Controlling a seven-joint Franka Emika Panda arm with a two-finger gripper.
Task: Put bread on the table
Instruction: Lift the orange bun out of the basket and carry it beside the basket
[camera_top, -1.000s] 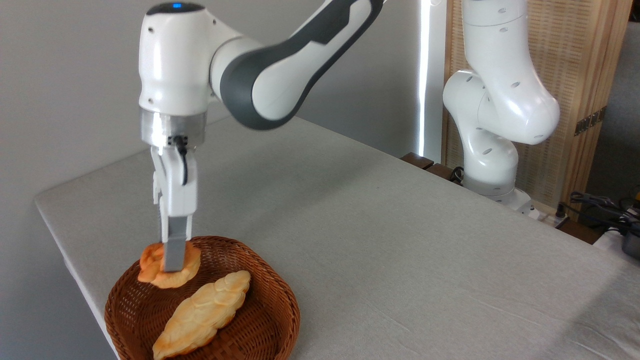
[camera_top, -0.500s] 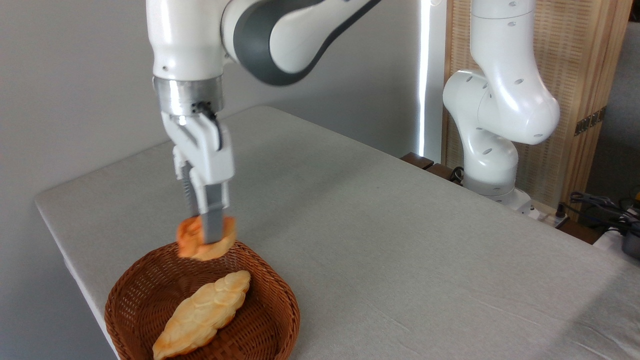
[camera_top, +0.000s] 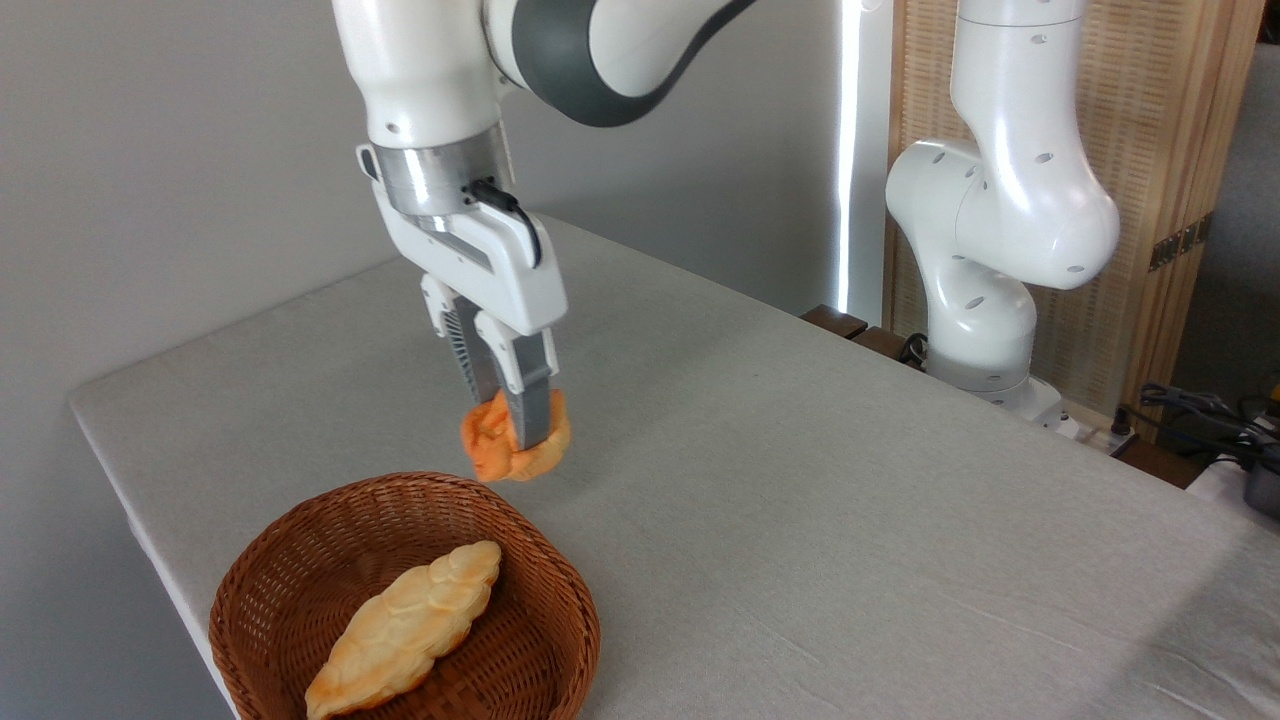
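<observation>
Camera view: the gripper (camera_top: 520, 430) hangs almost straight down from the wrist, its 2 fingers (camera_top: 532, 405) pinching the bread (camera_top: 515, 448) between them. The near finger crosses the front of the bun, and the far one's tip is hidden behind it. The bread is in the air, clear of everything. It hangs just beyond the far rim of the basket (camera_top: 560, 590), over bare grey table (camera_top: 800, 520), and a soft shadow lies on the cloth close below it.

The relation that matters for the coming move is vertical: the bread sits straight under the fingertips, and the table lies straight under the bread, with a small gap between them. The bun looks tipped on edge in the grip, its lobed face turned toward the left, so it would likely touch down on its lower rim first. A short descent and then spreading the fingers should set it down.

The loaf (camera_top: 405, 625) lies inside the basket, its long axis running from lower left to upper right, well apart from the gripper.
</observation>
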